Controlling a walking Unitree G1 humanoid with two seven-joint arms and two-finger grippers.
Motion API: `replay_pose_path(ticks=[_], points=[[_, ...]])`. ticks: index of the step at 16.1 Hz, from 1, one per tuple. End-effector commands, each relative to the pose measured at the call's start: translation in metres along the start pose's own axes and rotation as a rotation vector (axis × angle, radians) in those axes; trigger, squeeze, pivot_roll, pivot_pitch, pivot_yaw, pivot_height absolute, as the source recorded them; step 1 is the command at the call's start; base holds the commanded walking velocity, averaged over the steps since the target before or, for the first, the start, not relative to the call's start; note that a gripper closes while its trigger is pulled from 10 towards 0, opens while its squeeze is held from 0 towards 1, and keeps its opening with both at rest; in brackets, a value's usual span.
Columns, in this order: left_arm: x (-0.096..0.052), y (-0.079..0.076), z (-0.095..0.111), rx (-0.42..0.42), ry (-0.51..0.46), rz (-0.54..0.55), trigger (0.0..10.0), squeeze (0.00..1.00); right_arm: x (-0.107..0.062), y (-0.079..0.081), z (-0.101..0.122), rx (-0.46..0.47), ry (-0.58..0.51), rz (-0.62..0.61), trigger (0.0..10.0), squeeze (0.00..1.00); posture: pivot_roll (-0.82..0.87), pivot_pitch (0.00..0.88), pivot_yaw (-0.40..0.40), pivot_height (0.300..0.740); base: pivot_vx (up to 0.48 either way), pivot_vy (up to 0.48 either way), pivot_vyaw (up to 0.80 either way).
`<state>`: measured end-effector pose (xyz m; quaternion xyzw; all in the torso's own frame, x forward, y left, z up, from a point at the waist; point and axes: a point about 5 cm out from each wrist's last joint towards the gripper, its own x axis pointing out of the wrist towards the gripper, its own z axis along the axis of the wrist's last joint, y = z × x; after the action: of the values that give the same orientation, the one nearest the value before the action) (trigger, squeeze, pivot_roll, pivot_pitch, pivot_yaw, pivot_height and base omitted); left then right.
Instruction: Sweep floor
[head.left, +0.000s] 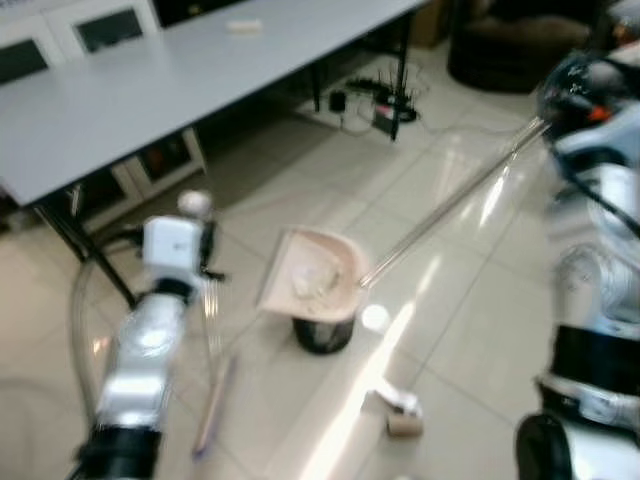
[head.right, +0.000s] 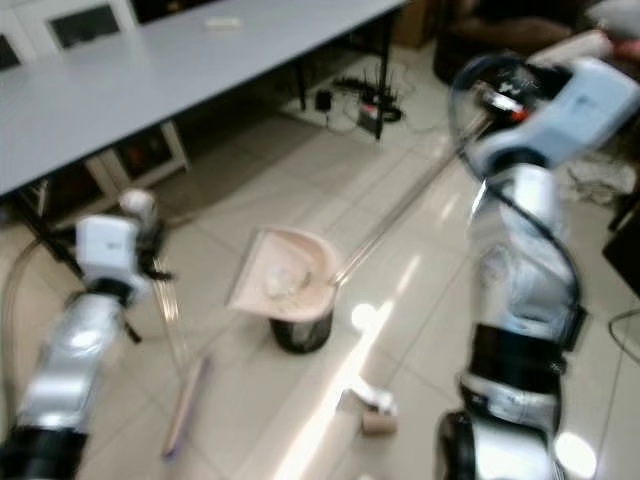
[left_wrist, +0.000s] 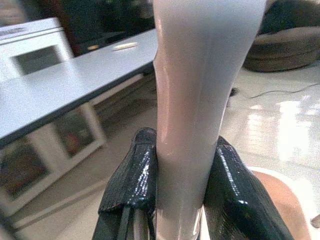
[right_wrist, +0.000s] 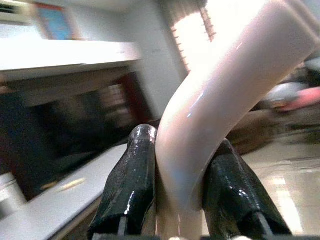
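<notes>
Glossy pale floor tiles fill the middle of the head views, with a long grey table across the upper left and a tangle of cables below its far end. At centre frame a pink dustpan is tipped over a small dark bin, crumpled paper scraps resting in its scoop. Its long, shiny handle runs to the upper right, where it is clamped between the fingers of the right gripper; the smooth, curved pink tube is seen pinched there. The left gripper is closed round the straight, pale broom pole, and the broom head lies low at lower left, apparently on the tiles.

Debris, seemingly a cardboard roll and a white scrap, lies at lower centre, near the bin but apart from it.

Scraps could be spilled beside the bin if the pan were tilted off its narrow mouth, and the light bin could be knocked over by the pan. The slick handles might also twist within the hard fingers.
</notes>
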<state>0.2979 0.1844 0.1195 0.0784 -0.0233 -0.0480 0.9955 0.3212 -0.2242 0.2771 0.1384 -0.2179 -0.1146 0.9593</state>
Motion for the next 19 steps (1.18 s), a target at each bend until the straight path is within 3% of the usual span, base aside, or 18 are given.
replay_pose_path(ticks=[1, 13, 19], points=[[0.002, 0.008, 0.009, 0.007, -0.042, 0.018, 10.0, 0.0, 0.001, 0.012, 0.007, 0.017, -0.038, 0.039, 10.0, 0.0, -0.01, 0.036, 0.051, 0.74, 0.401, 0.0, 0.0], [-0.003, 0.014, 0.006, 0.011, -0.035, 0.034, 10.0, 0.0, -0.007, 0.015, -0.008, 0.011, 0.026, 0.089, 10.0, 0.0, 0.0, 0.054, 0.046, 0.74, 0.395, 0.0, 0.0], [-0.005, 0.014, 0.004, 0.033, -0.012, 0.025, 10.0, 0.0, -0.006, 0.019, -0.01, 0.035, 0.007, 0.08, 10.0, 0.0, 0.01, 0.065, 0.045, 0.74, 0.0, 0.0, 0.0]])
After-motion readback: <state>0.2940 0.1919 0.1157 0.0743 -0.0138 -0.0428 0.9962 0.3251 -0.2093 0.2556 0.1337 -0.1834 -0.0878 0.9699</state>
